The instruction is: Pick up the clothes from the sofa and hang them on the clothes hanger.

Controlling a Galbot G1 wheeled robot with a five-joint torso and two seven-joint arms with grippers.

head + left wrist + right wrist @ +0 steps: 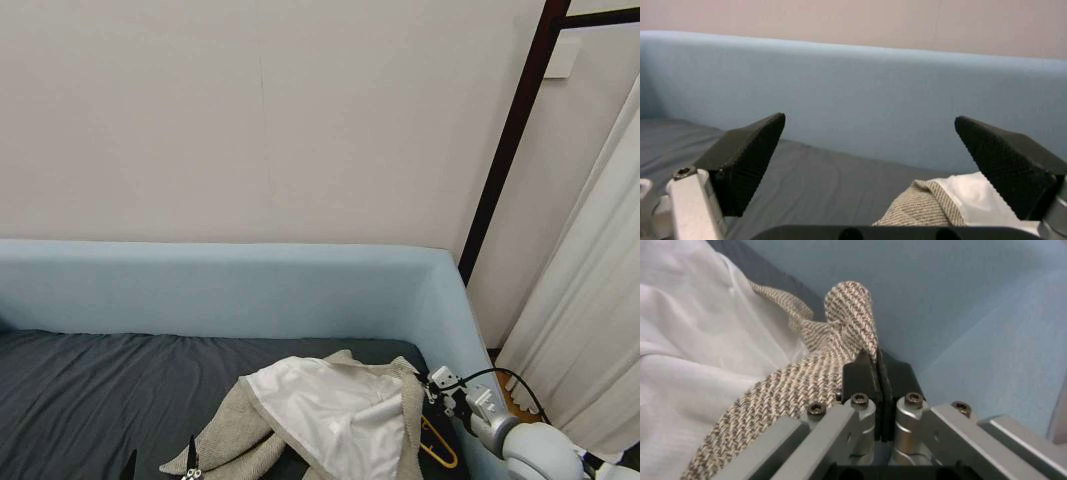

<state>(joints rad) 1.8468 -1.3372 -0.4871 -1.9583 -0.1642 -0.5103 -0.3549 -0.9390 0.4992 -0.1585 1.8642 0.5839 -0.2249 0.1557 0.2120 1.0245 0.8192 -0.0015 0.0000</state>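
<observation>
We are holding the left claw [870,122] wide open over the sofa's [250,290] dark seat, just beside the jacket [340,415], likely to help gather it. The jacket is lying crumpled at the sofa's right end, where the right claw [875,360] is pinching its tweed edge for lifting. A dark rack [505,150] is standing farther right, by the pale wall [250,120].

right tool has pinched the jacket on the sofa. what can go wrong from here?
1. The right tool is shut on just a thin fold of the tweed jacket, close against the sofa side wall; the fold may slip out on lifting.
2. An orange hanger lies at the jacket's hem and might snag and get dragged.
3. The left tool is open and off the cloth, so a one-point lift could let the white lining trail.
</observation>
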